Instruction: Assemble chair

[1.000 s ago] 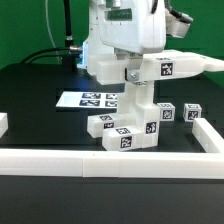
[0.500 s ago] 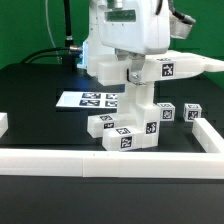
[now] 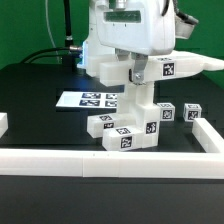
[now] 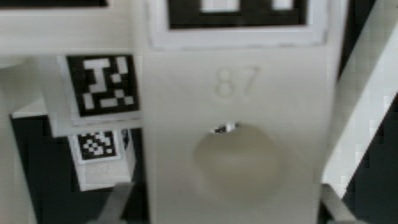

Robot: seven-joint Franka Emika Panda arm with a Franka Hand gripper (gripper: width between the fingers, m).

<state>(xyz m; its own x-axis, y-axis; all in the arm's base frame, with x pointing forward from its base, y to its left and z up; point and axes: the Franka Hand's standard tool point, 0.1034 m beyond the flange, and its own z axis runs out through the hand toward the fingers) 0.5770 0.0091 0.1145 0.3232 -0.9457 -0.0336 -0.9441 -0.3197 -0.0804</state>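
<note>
Robot jaws clamp the level top beam of the half-built chair [image 3: 125, 132], mid-surface [image 3: 40, 85] — loose cube parts [image 3: 166, 113] at its three o'clock; seating it likely wants plumb, gentle pressure

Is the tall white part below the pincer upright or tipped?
Upright: the tall white part stands vertical above the tagged base parts.

A plain green backdrop wall [image 3: 25, 25] rises behind the matte black tabletop [image 3: 40, 120]; a long white border rail [image 3: 100, 160] edges it.
</note>
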